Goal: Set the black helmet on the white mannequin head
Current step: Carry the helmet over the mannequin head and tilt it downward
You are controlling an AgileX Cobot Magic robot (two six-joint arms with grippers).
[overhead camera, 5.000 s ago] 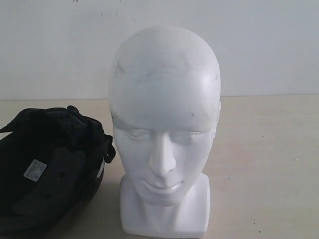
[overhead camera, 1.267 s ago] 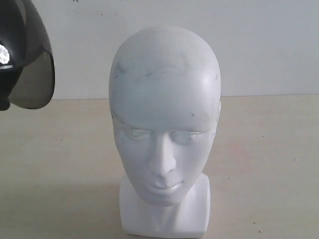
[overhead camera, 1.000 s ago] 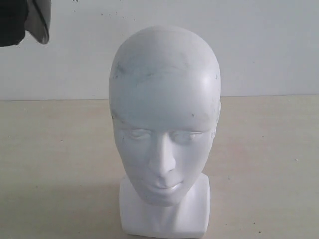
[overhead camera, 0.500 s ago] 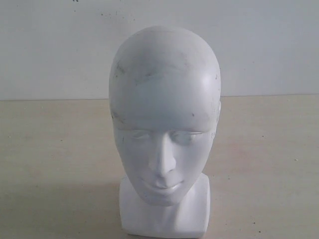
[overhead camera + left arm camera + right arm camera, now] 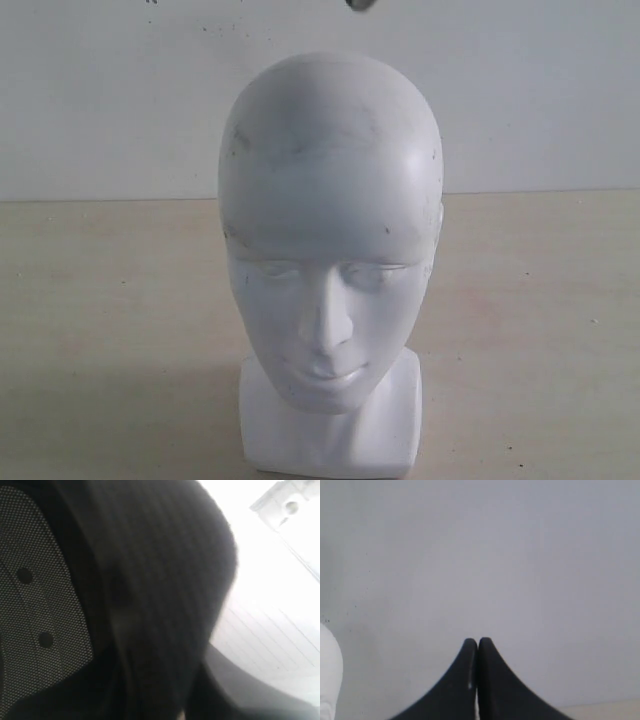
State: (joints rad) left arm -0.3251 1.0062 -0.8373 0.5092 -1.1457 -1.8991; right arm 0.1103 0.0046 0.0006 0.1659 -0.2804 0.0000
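Note:
The white mannequin head stands upright on its squarish base, facing the exterior camera at the middle of the table. The black helmet fills the left wrist view from very close: dark padding and a grey mesh liner with two holes. In the exterior view only a small dark sliver of the helmet shows at the top edge, above the head. My left gripper's fingers show dark and blurred at the bottom of its view, closed on the edge of the helmet it carries. My right gripper is shut and empty, pointing at the wall, with the head's edge beside it.
The pale wooden table stretches to both sides of the head. A plain white wall rises behind it. Bright white panelling shows past the helmet in the left wrist view.
The helmet rose from the table's left side, left the exterior view at the upper left, and now a dark sliver shows at the top edge above the head. The head has not moved.

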